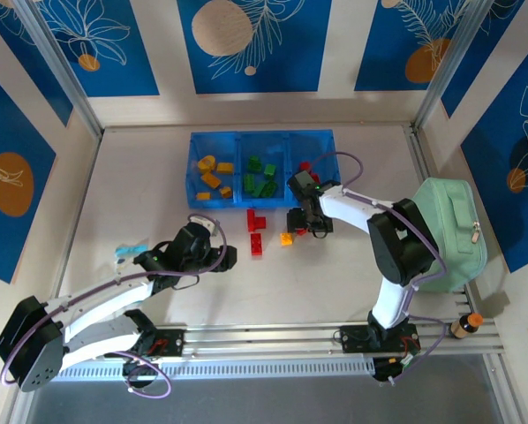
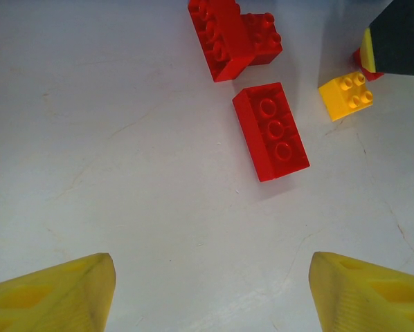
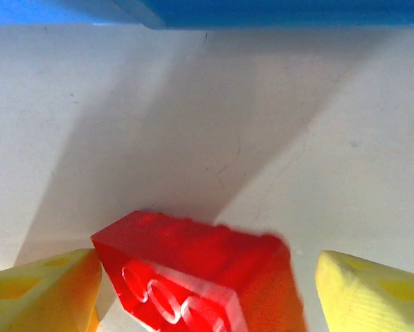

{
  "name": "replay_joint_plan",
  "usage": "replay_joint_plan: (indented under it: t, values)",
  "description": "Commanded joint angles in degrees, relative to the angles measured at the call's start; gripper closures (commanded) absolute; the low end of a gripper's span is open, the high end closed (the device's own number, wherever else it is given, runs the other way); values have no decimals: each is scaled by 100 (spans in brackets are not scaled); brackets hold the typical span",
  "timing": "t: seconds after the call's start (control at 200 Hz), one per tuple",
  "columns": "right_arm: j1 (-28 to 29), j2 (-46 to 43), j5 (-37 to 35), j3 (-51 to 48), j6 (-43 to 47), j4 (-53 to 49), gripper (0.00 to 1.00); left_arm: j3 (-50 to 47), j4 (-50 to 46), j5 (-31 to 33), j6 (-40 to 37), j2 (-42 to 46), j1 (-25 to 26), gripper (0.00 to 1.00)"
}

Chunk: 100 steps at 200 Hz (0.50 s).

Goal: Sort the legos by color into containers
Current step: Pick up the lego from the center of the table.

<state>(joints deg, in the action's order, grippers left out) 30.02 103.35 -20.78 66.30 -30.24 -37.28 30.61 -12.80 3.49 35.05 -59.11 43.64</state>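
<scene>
- The legos (image 1: 256, 231) are partly sorted. Orange-yellow pieces lie in the left compartment, green ones in the middle, and a bit of red shows in the right one.
- Several are loose on the white table (image 1: 140, 177), just in front of the containers (image 1: 262, 133), a wide blue tray of three joined compartments at the far centre.
- One red brick (image 3: 186, 256) sits tilted and blurred between the fingers of your right gripper (image 3: 207, 277).
- That gripper's jaws are apart. The brick is against the left finger (image 3: 48, 287), and a clear gap separates it from the other. The tray's blue wall is close ahead.
- In your left wrist view, a long red brick (image 2: 271, 131) lies flat. A joined red cluster (image 2: 231, 34) is beyond it, and a small orange-yellow brick (image 2: 345, 95) sits to its right.
- Your left gripper (image 2: 212, 277) has its jaws wide apart over bare table, with nothing between them. It is short of the loose red pieces.
- From above, your right arm reaches in from the right side.
- A pale green pouch (image 1: 449, 234) rests at the table's right edge.
</scene>
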Motion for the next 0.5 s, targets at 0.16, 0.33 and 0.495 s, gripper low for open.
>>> replay_joint_plan:
  t: [0.16, 0.33, 0.495]
  values:
    - [-58, 256, 246, 181, 95, -28, 21, 79, 37, 97, -60, -35, 47, 26]
    - [-41, 238, 318, 199, 158, 8, 33, 50, 57, 117, -66, -64, 45, 26]
    - [13, 212, 263, 172, 139, -14, 48, 49, 110, 101, -61, -126, 44, 26]
